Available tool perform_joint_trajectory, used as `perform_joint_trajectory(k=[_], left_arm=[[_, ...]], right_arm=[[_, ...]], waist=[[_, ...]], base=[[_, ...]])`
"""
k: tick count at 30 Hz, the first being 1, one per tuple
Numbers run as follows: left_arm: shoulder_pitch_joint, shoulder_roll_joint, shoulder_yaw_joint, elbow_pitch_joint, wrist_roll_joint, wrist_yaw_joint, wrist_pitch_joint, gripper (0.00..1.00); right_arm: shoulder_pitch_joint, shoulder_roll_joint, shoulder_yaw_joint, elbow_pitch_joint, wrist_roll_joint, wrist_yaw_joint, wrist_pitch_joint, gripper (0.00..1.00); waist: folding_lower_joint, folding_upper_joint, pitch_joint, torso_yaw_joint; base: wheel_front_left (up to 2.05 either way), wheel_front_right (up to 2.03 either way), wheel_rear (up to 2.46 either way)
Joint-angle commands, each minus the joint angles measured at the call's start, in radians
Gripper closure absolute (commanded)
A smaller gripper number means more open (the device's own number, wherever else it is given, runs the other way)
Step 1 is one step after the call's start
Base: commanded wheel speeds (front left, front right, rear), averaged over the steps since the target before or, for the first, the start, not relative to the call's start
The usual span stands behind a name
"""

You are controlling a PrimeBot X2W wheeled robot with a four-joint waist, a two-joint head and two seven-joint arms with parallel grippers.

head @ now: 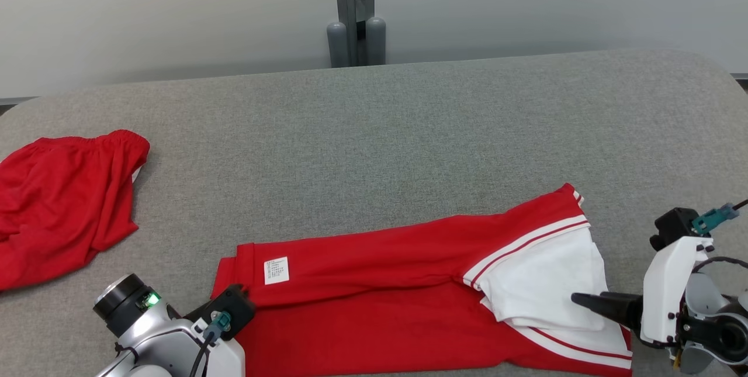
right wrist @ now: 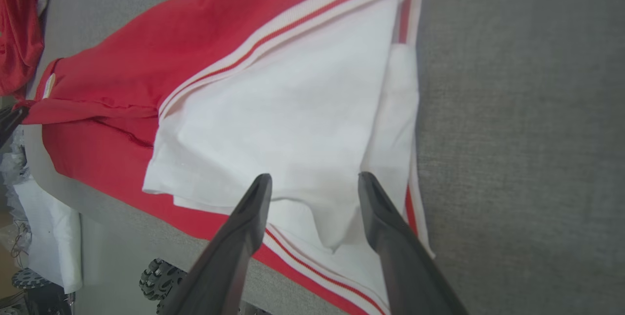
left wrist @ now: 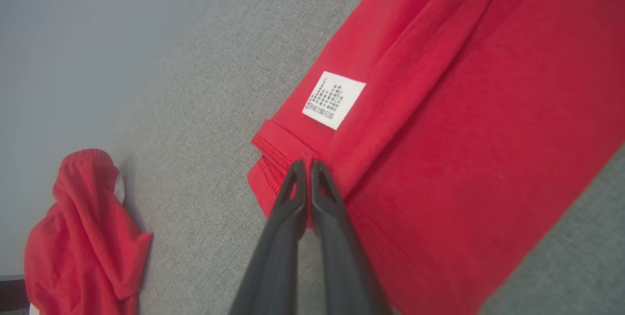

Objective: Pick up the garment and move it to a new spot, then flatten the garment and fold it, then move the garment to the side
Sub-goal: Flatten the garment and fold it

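Observation:
The garment [head: 380, 283] is a red shirt with white, red-striped sleeves, lying folded lengthwise along the near edge of the grey table [head: 409, 131]. A white label [left wrist: 334, 100] shows near its hem. My left gripper [left wrist: 308, 163] is shut on the red hem at the garment's [left wrist: 464, 134] left end, with fabric pinched between the fingers. My right gripper [right wrist: 315, 178] is open, its fingertips just over the white sleeve [right wrist: 293, 110] at the right end. In the head view its dark finger [head: 590, 302] points left across the sleeve [head: 543, 283].
A second red garment [head: 64, 201] lies crumpled at the table's left edge. A grey post [head: 355, 14] stands behind the table's far edge. In the right wrist view, wheels [right wrist: 156, 281] and white cloth [right wrist: 49, 237] show below the table's near edge.

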Motion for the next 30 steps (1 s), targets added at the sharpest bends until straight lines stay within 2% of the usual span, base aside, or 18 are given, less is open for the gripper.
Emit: perform_joint_trajectory(k=[1,9,13,16,20,25,26,30], left_arm=[[0.01,0.008,-0.002,0.001,-0.006,0.006,0.009,0.0],[0.027,0.022,-0.013,-0.009,-0.024,-0.002,0.042,0.0],[0.02,0.025,0.013,-0.026,-0.037,0.026,0.033,0.0],[0.007,0.011,0.055,-0.041,-0.056,0.077,0.009,0.0],[0.019,-0.037,0.145,-0.059,-0.122,0.157,-0.064,0.0],[0.053,-0.099,0.253,-0.063,-0.202,0.231,-0.208,0.0],[0.063,-0.132,0.289,-0.061,-0.23,0.253,-0.274,0.0],[0.093,-0.179,0.344,-0.041,-0.255,0.288,-0.392,0.0]], right_arm=[[0.023,0.002,-0.008,0.01,-0.006,0.001,0.027,0.0],[0.048,0.015,-0.046,0.044,-0.027,0.001,0.114,0.0],[0.038,0.027,-0.095,0.03,-0.079,0.001,0.062,0.0],[0.03,0.048,-0.152,0.011,-0.127,0.001,-0.026,0.0],[0.034,0.076,-0.221,-0.002,-0.217,0.0,-0.166,0.0],[0.061,0.124,-0.297,-0.048,-0.355,0.001,-0.397,0.0],[0.069,0.143,-0.325,-0.048,-0.423,0.0,-0.496,0.0],[0.102,0.196,-0.365,-0.045,-0.537,0.001,-0.656,0.0]], waist=[[0.0,0.0,-0.001,0.001],[0.0,0.0,-0.01,0.0],[0.0,0.0,-0.013,-0.001],[0.0,0.0,-0.015,-0.001],[0.0,0.0,-0.019,-0.003],[0.0,0.0,-0.021,-0.012],[0.0,0.0,-0.021,-0.015],[0.0,0.0,-0.026,-0.026]], base=[[0.0,0.0,0.0],[0.0,0.0,0.0],[0.0,0.0,0.0],[0.0,0.0,0.0],[0.0,0.0,0.0],[0.0,0.0,0.0],[0.0,0.0,0.0],[0.0,0.0,0.0]])
